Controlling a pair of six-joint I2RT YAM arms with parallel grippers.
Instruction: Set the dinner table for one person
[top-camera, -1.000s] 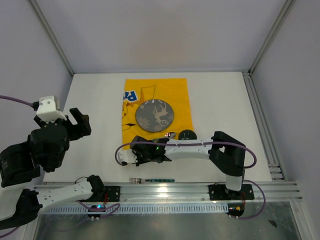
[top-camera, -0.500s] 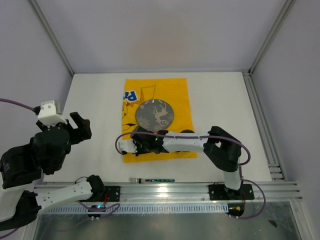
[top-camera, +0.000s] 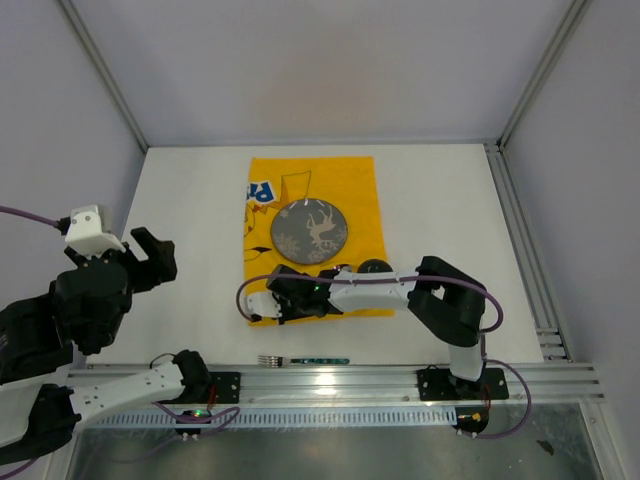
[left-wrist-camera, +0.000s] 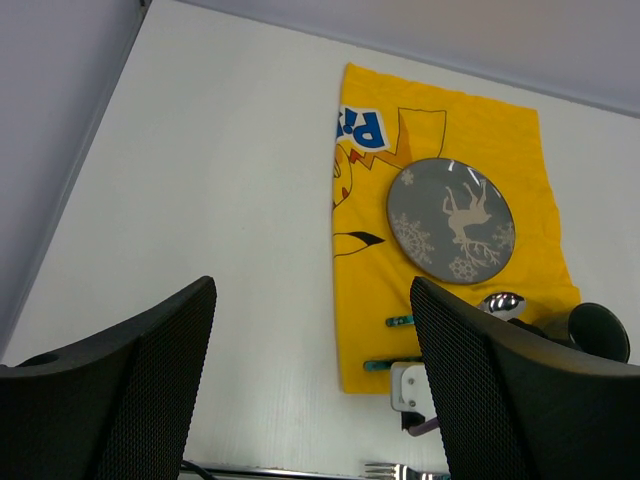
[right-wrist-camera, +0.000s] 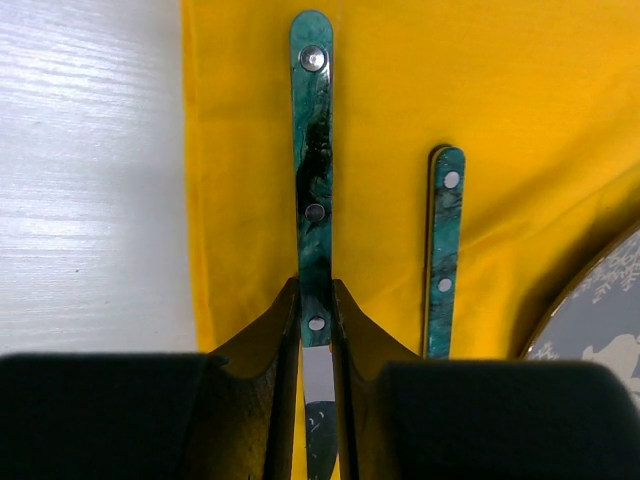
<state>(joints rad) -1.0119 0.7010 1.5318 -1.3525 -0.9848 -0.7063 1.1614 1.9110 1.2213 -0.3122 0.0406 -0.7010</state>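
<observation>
Yellow cloth (top-camera: 355, 180) lies spread on the dinner table (top-camera: 190, 190), with the grey plate (top-camera: 309, 231) already set at its middle. On the near side of the plate a dark cup (top-camera: 375, 268) stands and one green-handled utensil (right-wrist-camera: 443, 250) rests flat. The right gripper (right-wrist-camera: 316, 295), jaws pinched nearly shut on a second green-handled piece (right-wrist-camera: 313, 150), holds it slightly farther out from the plate, not yet released. The left gripper (left-wrist-camera: 312, 290) hangs wide open and empty, well left of the plate. A fork (top-camera: 305, 358) lies well nearer than the plate, off the cloth, and looks like the last item to place.
</observation>
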